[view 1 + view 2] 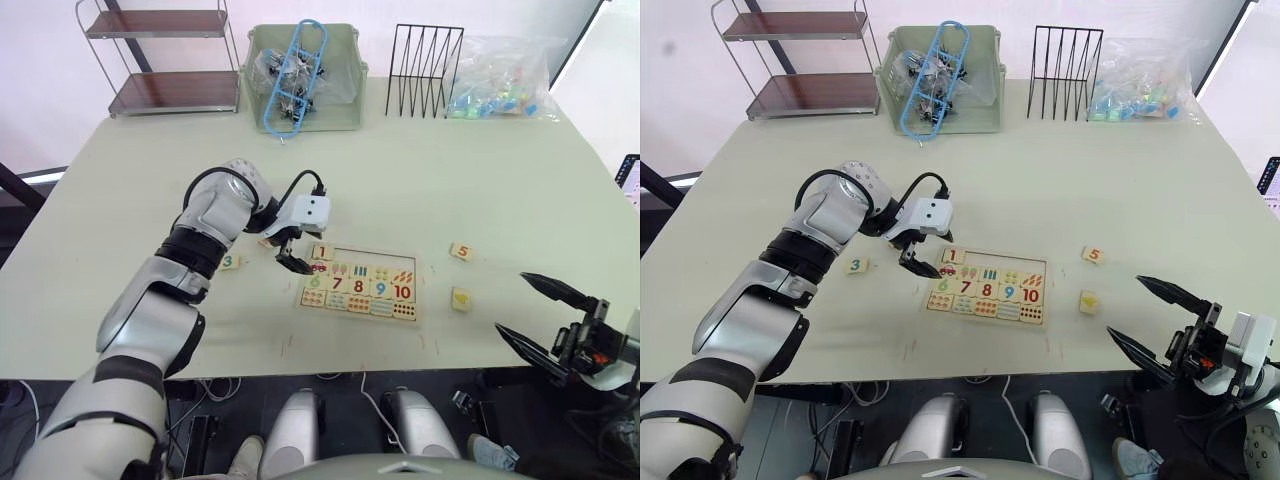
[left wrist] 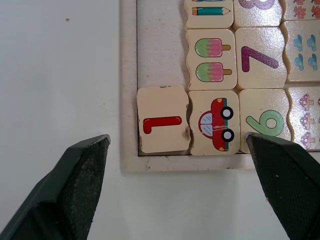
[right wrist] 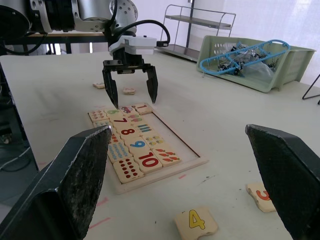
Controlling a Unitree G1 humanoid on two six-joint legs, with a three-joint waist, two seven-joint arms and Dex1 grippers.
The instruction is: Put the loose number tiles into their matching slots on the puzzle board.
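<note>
Left gripper open, empty, hanging over far-left corner of puzzle board. Red 1 tile seated in end slot, beside car picture. Rest of top row bare. Green 3 tile on table left of board, near left gripper; another tile just beyond gripper, numeral unreadable. Right gripper open, empty, at near-right table edge. Orange 5 tile and yellow 4 tile right of board, closer to right gripper. Likely next: left gripper closes by the 1 tile.
</note>
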